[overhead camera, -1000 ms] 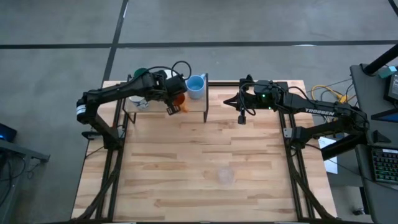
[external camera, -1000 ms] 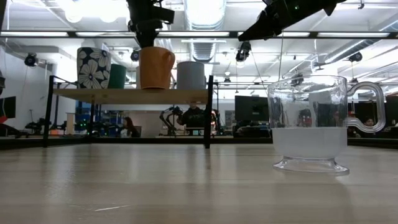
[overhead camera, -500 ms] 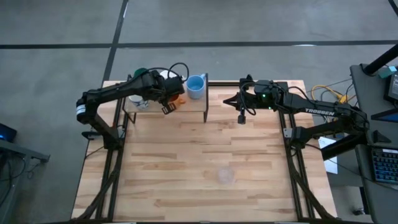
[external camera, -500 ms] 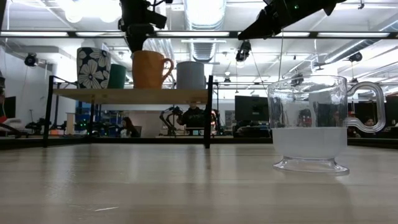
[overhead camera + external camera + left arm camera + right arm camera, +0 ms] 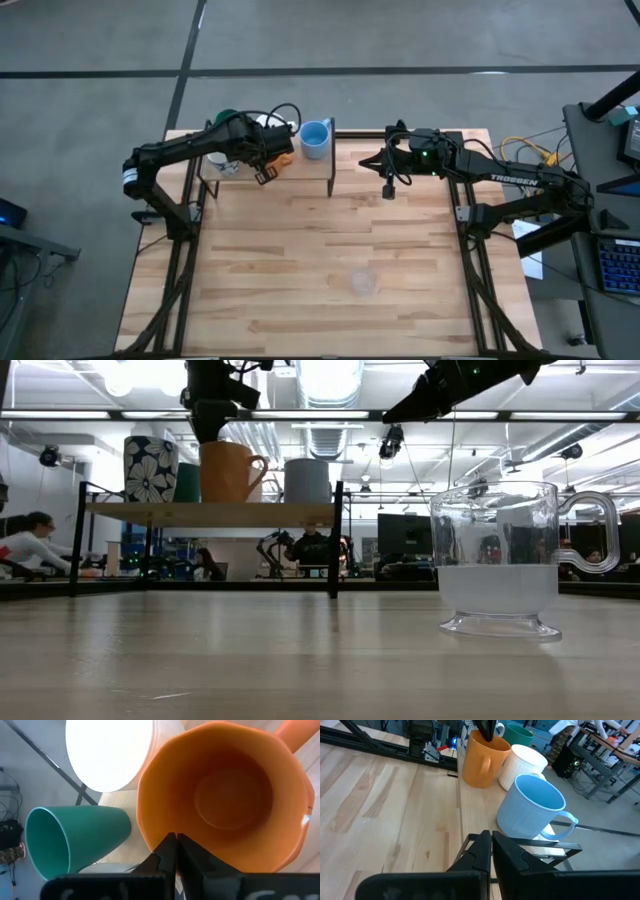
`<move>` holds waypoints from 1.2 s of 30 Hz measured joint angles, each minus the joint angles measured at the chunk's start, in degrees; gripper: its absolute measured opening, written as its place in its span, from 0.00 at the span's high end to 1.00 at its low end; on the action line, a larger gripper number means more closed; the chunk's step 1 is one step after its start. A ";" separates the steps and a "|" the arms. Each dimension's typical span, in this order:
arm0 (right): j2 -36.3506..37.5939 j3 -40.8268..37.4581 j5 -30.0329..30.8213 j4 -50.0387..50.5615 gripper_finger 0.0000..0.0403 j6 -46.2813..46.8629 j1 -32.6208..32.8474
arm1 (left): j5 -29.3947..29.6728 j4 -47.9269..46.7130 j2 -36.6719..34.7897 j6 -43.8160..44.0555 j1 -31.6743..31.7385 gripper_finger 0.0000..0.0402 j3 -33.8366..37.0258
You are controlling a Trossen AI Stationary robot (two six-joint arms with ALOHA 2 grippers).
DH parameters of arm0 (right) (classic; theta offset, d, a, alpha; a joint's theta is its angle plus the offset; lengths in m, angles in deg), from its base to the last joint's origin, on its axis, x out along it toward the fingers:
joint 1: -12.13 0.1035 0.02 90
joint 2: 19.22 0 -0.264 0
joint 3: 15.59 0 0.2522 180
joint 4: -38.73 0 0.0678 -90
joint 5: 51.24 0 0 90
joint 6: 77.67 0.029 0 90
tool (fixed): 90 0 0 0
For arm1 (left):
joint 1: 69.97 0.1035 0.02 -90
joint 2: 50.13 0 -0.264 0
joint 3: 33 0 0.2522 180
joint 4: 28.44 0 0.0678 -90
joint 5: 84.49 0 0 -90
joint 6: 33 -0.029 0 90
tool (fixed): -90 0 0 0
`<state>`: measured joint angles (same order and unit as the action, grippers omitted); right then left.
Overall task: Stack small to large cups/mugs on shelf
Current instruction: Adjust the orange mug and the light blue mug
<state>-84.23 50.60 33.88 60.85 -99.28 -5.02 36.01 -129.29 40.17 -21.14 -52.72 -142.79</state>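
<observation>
The orange mug point(image 5: 225, 800) stands upright on the shelf point(image 5: 210, 512) at the table's far left, and my left gripper point(image 5: 210, 420) reaches into it from above, shut. On the shelf beside it stand a dark green cup point(image 5: 75, 840), a white mug point(image 5: 525, 762), a light blue cup point(image 5: 315, 140) and a flower-patterned mug point(image 5: 150, 468). The clear cup point(image 5: 362, 283) stands on its base on the tabletop, toward the near edge. My right gripper point(image 5: 388, 190) is shut and empty, in the air to the right of the shelf. No silver-grey cup shows. My left gripper is inside the orange mug's rim point(image 5: 165, 832) on the side opposite the handle, both fingers shut with nothing between them. The fingers come from above, pointing down. The mug is upright, its base level with the shelf board point(image 5: 228, 500); whether it rests there, I cannot tell.
The shelf's black frame posts point(image 5: 336, 540) stand on the tabletop point(image 5: 300, 260). A broad stretch of bare wood lies between the shelf and the clear cup. People sit in the room behind the table point(image 5: 30, 540).
My left gripper has pushed the orange mug along the shelf toward the table's left edge, closer to the dark green cup. The mug has turned about, and its handle now shows on its right side in the low view.
</observation>
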 joint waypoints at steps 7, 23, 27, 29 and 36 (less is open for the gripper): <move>0.00 0.00 0.00 0.00 0.98 0.00 0.00 | 0.00 0.01 -0.11 -0.15 -0.09 1.00 -1.27; -3.54 0.02 -0.42 -2.79 0.98 2.76 0.00 | 4.23 12.14 -8.43 -3.83 -8.64 1.00 -4.29; -8.15 0.52 -2.42 -6.29 0.98 2.99 -0.02 | 5.59 21.57 -13.57 -6.27 -12.97 1.00 1.84; -10.90 2.16 -2.58 -6.70 0.98 2.75 -0.02 | 6.03 27.65 -16.29 -8.06 -14.76 1.00 5.70; -21.67 12.03 -2.60 -5.30 0.98 0.76 -0.07 | 6.03 45.63 -25.62 -14.39 -16.63 1.00 21.00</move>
<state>-105.90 62.62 31.28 55.55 -98.52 -5.09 42.04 -83.65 14.55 -35.53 -69.35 -121.79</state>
